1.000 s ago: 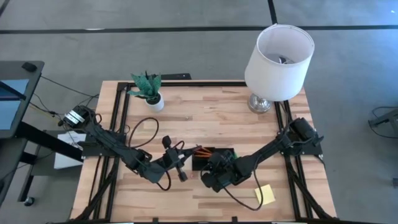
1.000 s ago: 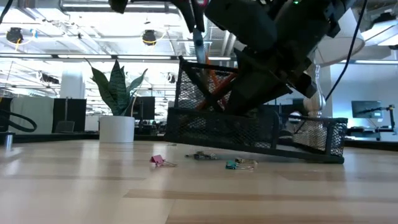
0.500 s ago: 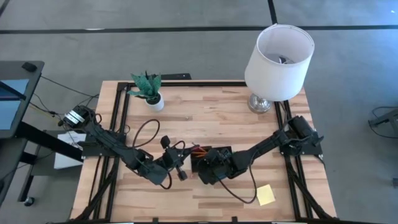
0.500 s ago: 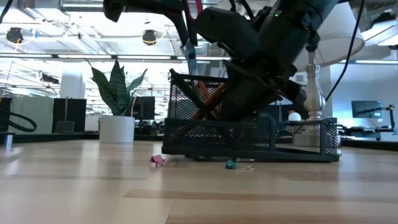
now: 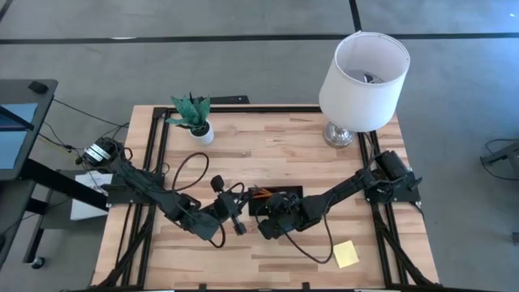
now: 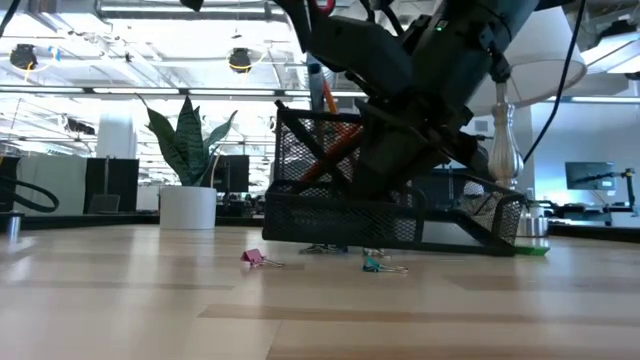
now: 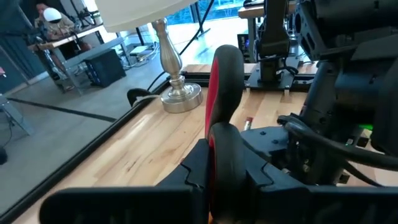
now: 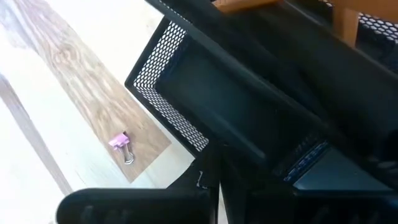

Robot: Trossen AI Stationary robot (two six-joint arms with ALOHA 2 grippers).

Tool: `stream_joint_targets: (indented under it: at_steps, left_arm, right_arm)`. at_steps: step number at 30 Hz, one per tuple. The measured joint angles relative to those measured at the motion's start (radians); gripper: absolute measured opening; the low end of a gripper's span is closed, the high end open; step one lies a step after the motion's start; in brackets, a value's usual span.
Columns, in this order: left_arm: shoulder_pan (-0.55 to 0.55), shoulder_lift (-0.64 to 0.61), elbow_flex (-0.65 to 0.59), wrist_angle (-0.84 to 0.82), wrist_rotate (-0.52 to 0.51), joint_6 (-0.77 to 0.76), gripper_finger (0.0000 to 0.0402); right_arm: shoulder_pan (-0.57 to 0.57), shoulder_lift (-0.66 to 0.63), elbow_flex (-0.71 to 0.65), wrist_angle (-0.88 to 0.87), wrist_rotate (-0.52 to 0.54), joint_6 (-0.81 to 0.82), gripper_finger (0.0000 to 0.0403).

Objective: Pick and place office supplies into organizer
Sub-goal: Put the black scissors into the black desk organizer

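Looking across the tabletop from its near edge, I see a pink clip [image 6: 252,258] and a teal clip [image 6: 374,265] lying loose on the wood table [image 6: 120,300], with a third, darker clip just beyond them that I can barely make out under the organizer [image 6: 340,215]. The black mesh organizer sits behind the clips, tipped so that its left end is off the wood and its right end is down. Orange pencils [image 6: 325,140] stand crossed in its tall compartment. A small green block [image 6: 532,250] shows at the organizer's right foot, mostly hidden.

The right gripper [image 5: 276,225] is clamped together on the organizer's near wall; from above its fingers are buried under the wrist, and the wrist camera shows only mesh and dark rim against them. The left gripper [image 5: 229,212] hangs just left of the organizer, closed on the red-handled scissors [image 7: 221,115], whose handle stands upright between its fingers; the blades point down below them. Whether the scissors touch the organizer, I cannot tell.

Near the right front corner the yellow sticky-note pad [image 5: 345,254] lies alone, well apart from the organizer. Farther back stand the potted plant [image 5: 193,118] on the left and the white-shaded lamp [image 5: 362,77] on the right.
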Motion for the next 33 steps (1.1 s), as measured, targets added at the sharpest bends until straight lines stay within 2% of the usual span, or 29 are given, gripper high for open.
stream_joint_targets:
  at_steps: [3,9,11,15,18,22,26,33]
  left_arm:
    - [0.000,0.000,0.001,-0.024,0.000,-0.029,0.0018]
    - [0.028,-0.003,0.003,-0.221,0.013,-0.261,0.0018]
    - [0.035,-0.003,0.003,-0.248,0.032,-0.289,0.0018]
    - [0.030,-0.003,0.003,-0.160,0.061,-0.219,0.0018]
    - [0.030,-0.004,0.003,-0.110,0.081,-0.132,0.0018]
    - [0.030,-0.004,0.002,-0.134,0.062,-0.147,0.0018]
    - [0.029,-0.003,0.002,-0.171,0.068,-0.186,0.0018]
    - [0.029,-0.017,0.002,-0.130,0.075,-0.147,0.0018]
  right_arm:
    - [0.000,0.000,0.000,0.003,-0.003,-0.023,0.0000]
    - [-0.003,-0.004,0.012,0.052,-0.006,-0.092,0.0000]
    - [-0.011,-0.006,0.040,0.051,-0.006,-0.131,0.0000]
    - [-0.049,-0.008,0.074,0.053,-0.015,-0.177,0.0000]
    - [-0.084,-0.008,0.076,0.047,-0.075,-0.182,0.0000]
    - [-0.110,0.002,0.076,0.045,-0.150,-0.182,0.0000]
    - [-0.109,0.025,0.076,0.054,-0.152,-0.173,0.0000]
    - [-0.098,0.047,0.076,0.053,-0.154,-0.172,0.0000]
